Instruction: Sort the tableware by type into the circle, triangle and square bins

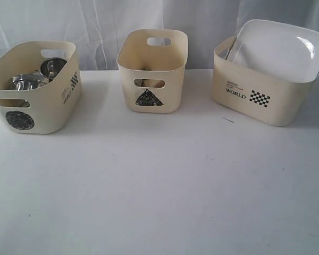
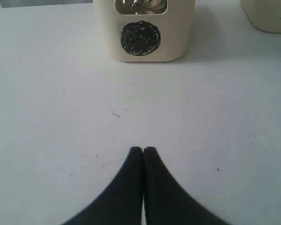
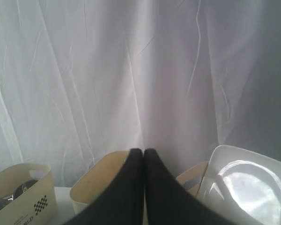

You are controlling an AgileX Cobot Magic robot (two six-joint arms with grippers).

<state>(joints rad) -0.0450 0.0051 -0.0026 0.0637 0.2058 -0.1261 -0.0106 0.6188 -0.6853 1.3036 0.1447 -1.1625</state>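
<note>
The left pincer (image 2: 143, 150) is closed with its fingers pressed together and holds nothing. It hangs over bare table (image 1: 159, 186). The circle bin (image 2: 178, 37) stands straight ahead of it and well apart. The right pincer (image 3: 143, 151) is likewise closed and empty, raised and aimed at the curtain (image 3: 131, 70), and all three bins lie beyond its tips.

No tableware lies loose on the table. The steel cups and bowl (image 1: 29, 81) sit heaped inside the circle bin. They look hard, light and slippery, so a rim or a handle is probably the best hold. The triangle bin (image 1: 151, 64) stands in the middle. Something thin shows through its handle slot, but I cannot tell which pieces these are.

Farthest right, the plate (image 1: 276, 48) leans tilted in the square bin (image 1: 239, 79), with its upper edge above the bin's rim. It is likely heavy, stiff, glazed-slick and breakable. The exposed rim is the only place to pinch it.
</note>
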